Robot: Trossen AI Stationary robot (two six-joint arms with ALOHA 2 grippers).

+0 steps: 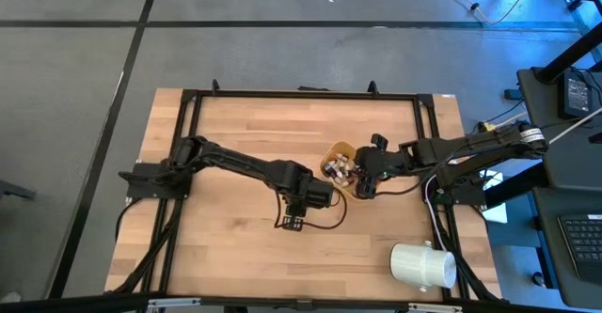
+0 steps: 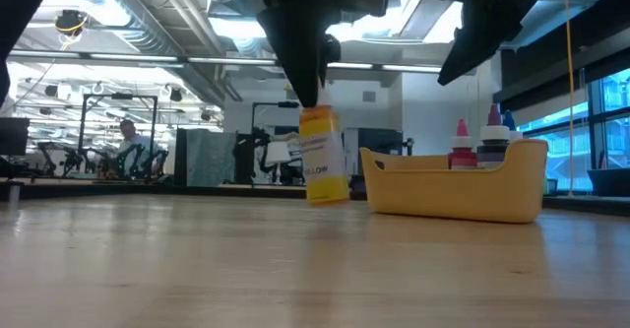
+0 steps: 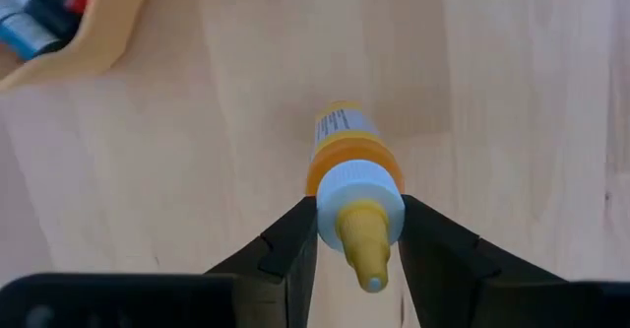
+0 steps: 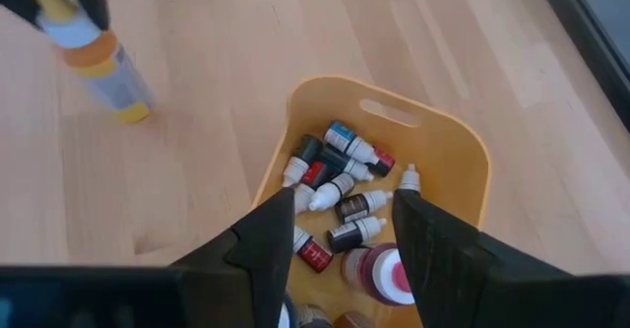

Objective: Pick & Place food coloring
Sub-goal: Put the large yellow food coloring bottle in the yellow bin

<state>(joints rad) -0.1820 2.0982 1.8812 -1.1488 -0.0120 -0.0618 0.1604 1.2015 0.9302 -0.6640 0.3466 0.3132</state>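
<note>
A yellow food coloring bottle [image 3: 346, 136] with a white cap and a yellow dropper tip stands nearly upright, a little tilted, left of the yellow-orange bowl [image 1: 337, 151]. My left gripper [image 3: 359, 210] is shut on its top from above. The same bottle shows in the low view [image 2: 322, 161] and the right wrist view [image 4: 103, 67]. Several small bottles of food coloring [image 4: 340, 185] lie in the bowl [image 4: 463, 151]. My right gripper [image 4: 345, 205] hangs open over the bowl, touching nothing. My left gripper pinches the bottle's white cap [image 3: 345, 185] between its two fingers [image 3: 295, 234], one on each side. The fingers come from above, pointing down. The bottle hangs below them, slightly tilted; whether its bottom [image 2: 328, 198] rests on the table or stays just above it cannot be told.
A big white cylinder [image 1: 423, 264] lies near the table's front right corner. A black frame [image 1: 301, 93] runs round the table. Bare wood lies left of and in front of the left gripper [image 1: 306, 200].
</note>
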